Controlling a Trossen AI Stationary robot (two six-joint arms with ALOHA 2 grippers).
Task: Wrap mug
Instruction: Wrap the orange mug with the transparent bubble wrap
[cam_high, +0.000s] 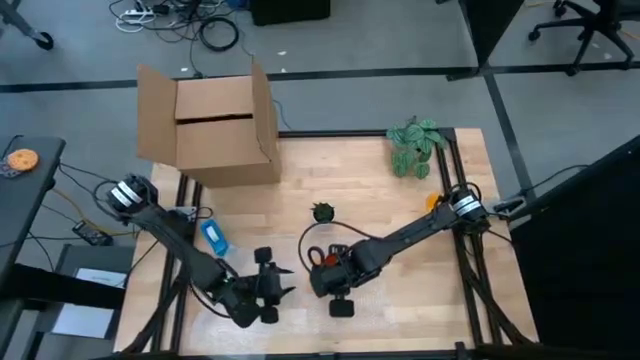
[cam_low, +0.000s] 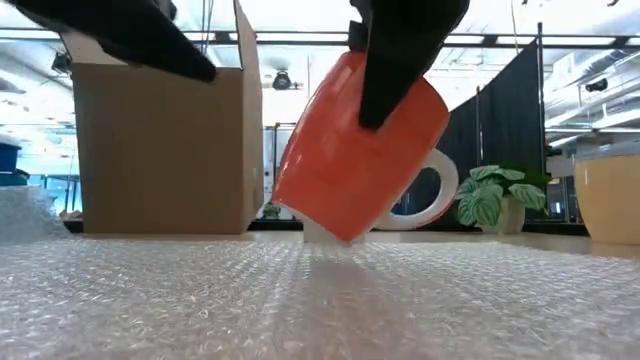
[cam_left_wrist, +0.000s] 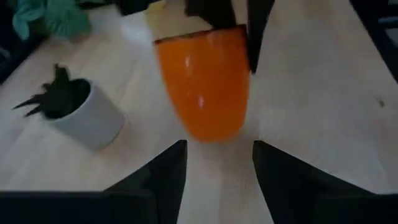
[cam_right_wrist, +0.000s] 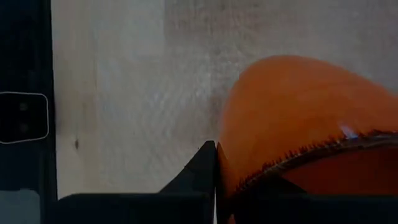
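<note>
Item: glossy orange ceramic mug (cam_low: 358, 150), tilted, clamped at rim by our right gripper (cam_high: 325, 272); we should lower it gently onto clear bubble wrap (cam_low: 320, 300), left gripper (cam_left_wrist: 217, 163) spread apart nearby.

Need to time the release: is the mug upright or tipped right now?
Tipped. In the low view the mug leans in the right end effector, only its bottom edge near the bubble wrap.

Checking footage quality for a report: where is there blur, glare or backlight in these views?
Low view: bright windows backlight the scene, arms mere silhouettes above the orange mug. Left wrist view: soft focus, small glare streak on the mug, potted plant blurry. Right wrist view: mug fills the frame, blurred. High view: evenly lit.
</note>
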